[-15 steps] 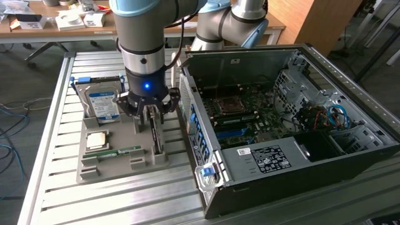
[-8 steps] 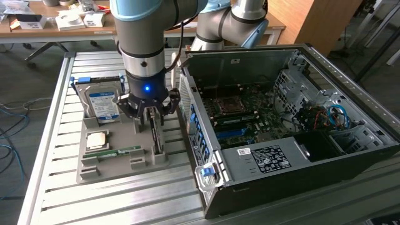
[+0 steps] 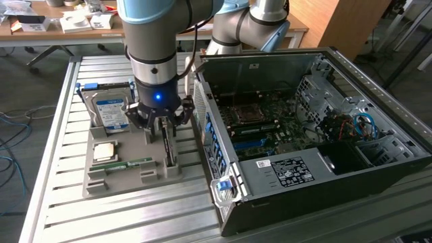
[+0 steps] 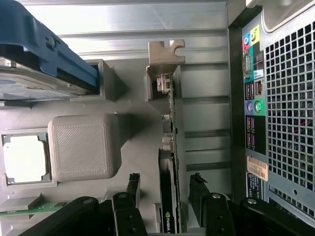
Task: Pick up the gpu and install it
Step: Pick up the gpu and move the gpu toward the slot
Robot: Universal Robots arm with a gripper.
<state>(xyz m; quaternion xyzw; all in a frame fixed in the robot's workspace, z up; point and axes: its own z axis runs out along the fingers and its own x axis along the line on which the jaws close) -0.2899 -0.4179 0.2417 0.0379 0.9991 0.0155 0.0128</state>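
Observation:
The gpu [image 3: 169,151] stands on edge in a slot of the grey holder tray [image 3: 101,186], just beside the open computer case [image 3: 304,126]. Edge-on in the wrist view, the gpu [image 4: 170,162] shows its green board, a black cover and the silver end bracket [image 4: 165,56] at its far end. My gripper [image 3: 162,125] hangs straight above the card. Its jaws are open, and the black fingers [image 4: 133,189] stand one on each side of the card with a gap to it. Nothing is held in the gripper [image 4: 166,194].
On the tray sit a silver hard drive with a blue label [image 3: 111,111], a processor [image 3: 104,151] and a narrow green memory stick [image 3: 121,164]. The case's rear panel [image 4: 285,98] runs close alongside the gpu. A slatted metal table [image 3: 135,217] carries everything.

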